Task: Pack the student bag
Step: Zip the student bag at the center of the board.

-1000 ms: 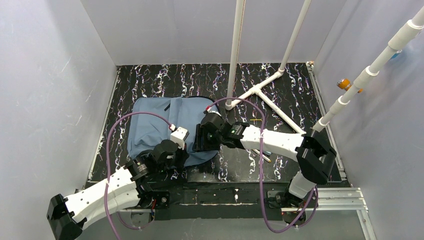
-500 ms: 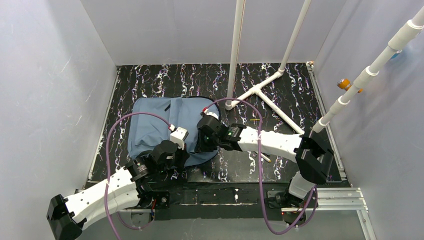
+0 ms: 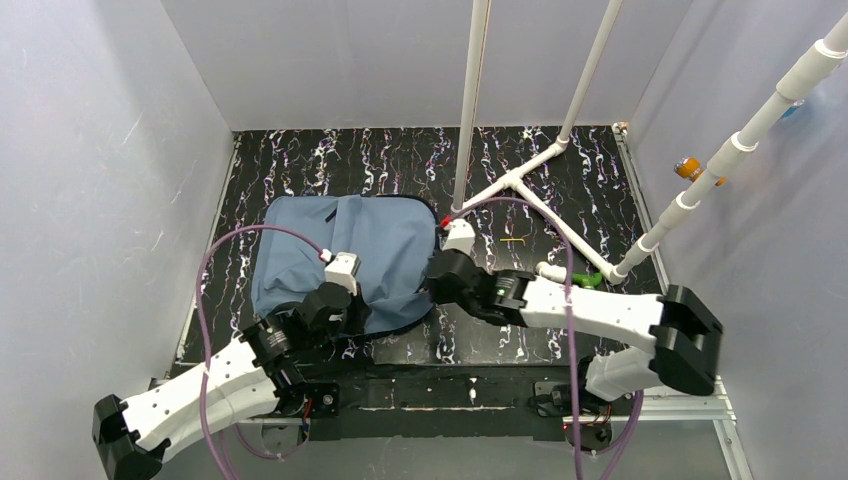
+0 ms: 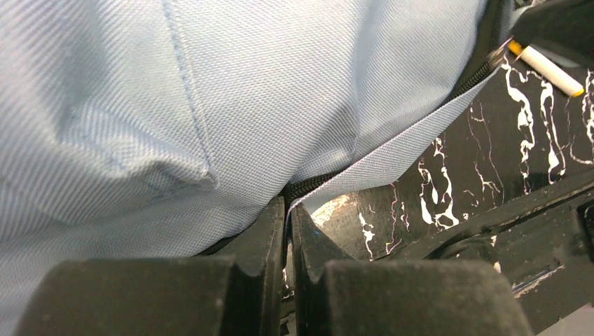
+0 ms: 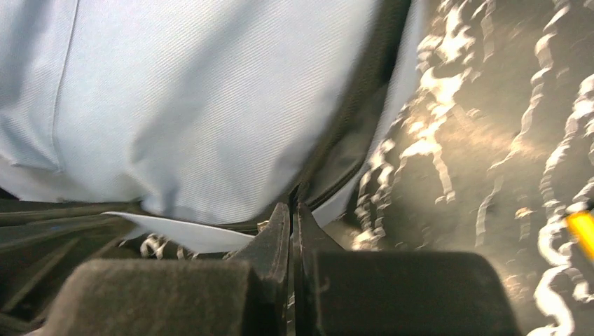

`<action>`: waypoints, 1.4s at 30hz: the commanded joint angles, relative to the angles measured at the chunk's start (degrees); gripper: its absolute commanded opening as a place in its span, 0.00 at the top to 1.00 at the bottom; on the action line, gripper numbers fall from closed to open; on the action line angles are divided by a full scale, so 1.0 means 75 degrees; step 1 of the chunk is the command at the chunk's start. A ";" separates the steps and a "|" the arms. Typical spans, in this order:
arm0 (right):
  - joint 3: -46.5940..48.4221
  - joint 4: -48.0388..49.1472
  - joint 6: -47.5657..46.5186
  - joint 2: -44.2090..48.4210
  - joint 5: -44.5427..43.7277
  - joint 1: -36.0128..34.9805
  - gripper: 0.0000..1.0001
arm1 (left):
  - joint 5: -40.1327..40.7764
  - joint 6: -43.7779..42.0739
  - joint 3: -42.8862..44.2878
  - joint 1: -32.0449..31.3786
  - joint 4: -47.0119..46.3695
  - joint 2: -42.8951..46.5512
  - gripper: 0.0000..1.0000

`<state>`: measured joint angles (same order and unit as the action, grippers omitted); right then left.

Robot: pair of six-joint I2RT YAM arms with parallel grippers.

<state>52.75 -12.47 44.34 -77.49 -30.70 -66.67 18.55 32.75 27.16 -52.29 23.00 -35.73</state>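
Note:
The student bag (image 3: pixel 330 255), slate-blue fabric with a dark zipper line, lies flat on the black marbled table. My left gripper (image 3: pixel 358 318) is at its near edge. In the left wrist view the gripper (image 4: pixel 288 204) is shut on the bag's fabric edge (image 4: pixel 392 157) beside the zipper. My right gripper (image 3: pixel 431 285) is at the bag's right edge. In the right wrist view it (image 5: pixel 291 204) is shut on the dark zipper band (image 5: pixel 364 105) of the bag (image 5: pixel 196 98).
A white PVC pipe frame (image 3: pixel 530 190) stands on the table behind and right of the bag. A thin yellow stick (image 3: pixel 513 240) and a green item (image 3: pixel 588 283) lie to the right. A white pen with a yellow tip (image 4: pixel 546 66) lies near the bag's corner.
The right gripper has shut on the bag's right edge and its arm has swung out to the right. The bag's right side has stayed about where it was. The left arm shifted slightly left.

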 commanded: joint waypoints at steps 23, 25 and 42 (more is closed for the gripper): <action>-0.0496 0.2471 -0.1101 0.1344 0.3274 0.1132 0.99 | -0.2349 -0.3598 0.1132 -0.0347 -0.2621 -0.1276 0.45; -0.0458 0.2365 -0.1069 0.1457 0.3190 0.1132 0.99 | -0.1975 -0.3768 0.1152 -0.0445 -0.3005 -0.1807 0.46; 0.0149 0.2728 -0.1620 0.0536 0.3503 0.3648 0.99 | -0.1897 -0.2155 0.0191 -0.0668 -0.0502 0.0053 1.00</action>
<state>49.30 -0.69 35.88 -69.47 -3.27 -50.46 6.66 11.60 30.81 -56.75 4.89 -42.70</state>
